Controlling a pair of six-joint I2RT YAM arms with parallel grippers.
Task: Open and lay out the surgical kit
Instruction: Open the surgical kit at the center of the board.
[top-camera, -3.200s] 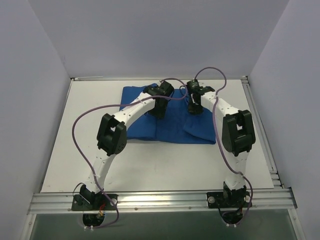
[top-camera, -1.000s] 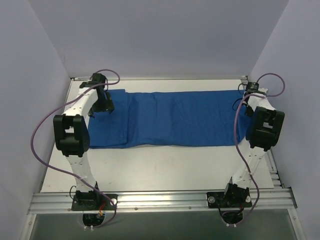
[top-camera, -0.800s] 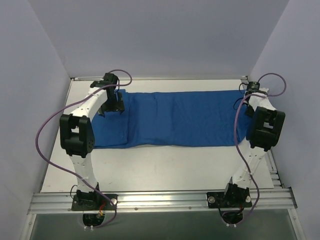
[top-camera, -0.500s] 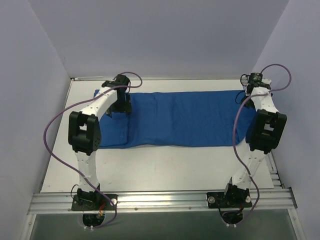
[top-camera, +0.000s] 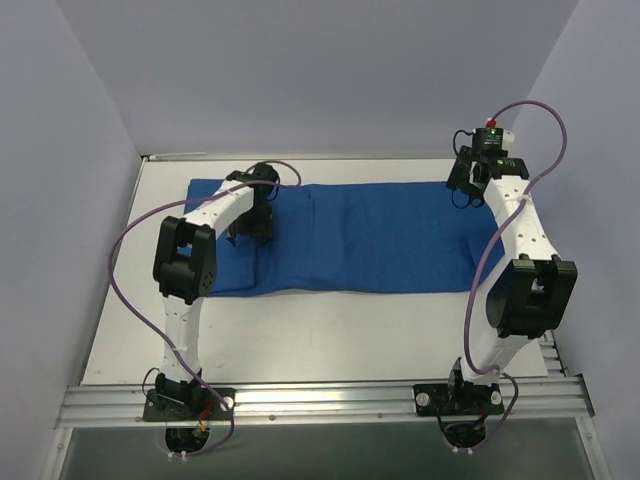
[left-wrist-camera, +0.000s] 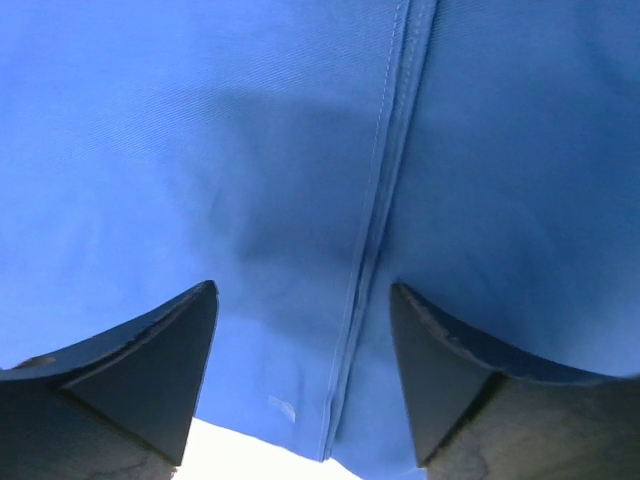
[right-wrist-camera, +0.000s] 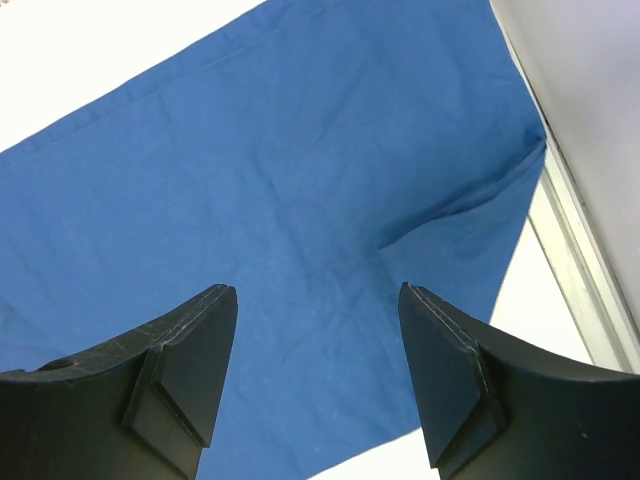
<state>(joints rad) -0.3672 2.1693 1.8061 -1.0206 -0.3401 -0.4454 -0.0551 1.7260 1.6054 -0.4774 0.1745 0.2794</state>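
the royal-blue cloth wrap, a folded bundle in the middle of the worktop moments ago, now lies pulled out into a long strip across the far half, its right end near the side rail; the right hand has let go of that end and lifted, spread and empty; the left hand has come inward from the left end and hovers spread over a stitched hem, pinching nothing. only cloth shows, so i judge more folds remain to open.

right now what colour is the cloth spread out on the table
Plain royal blue, no pattern. The cloth shows best in the top external view.
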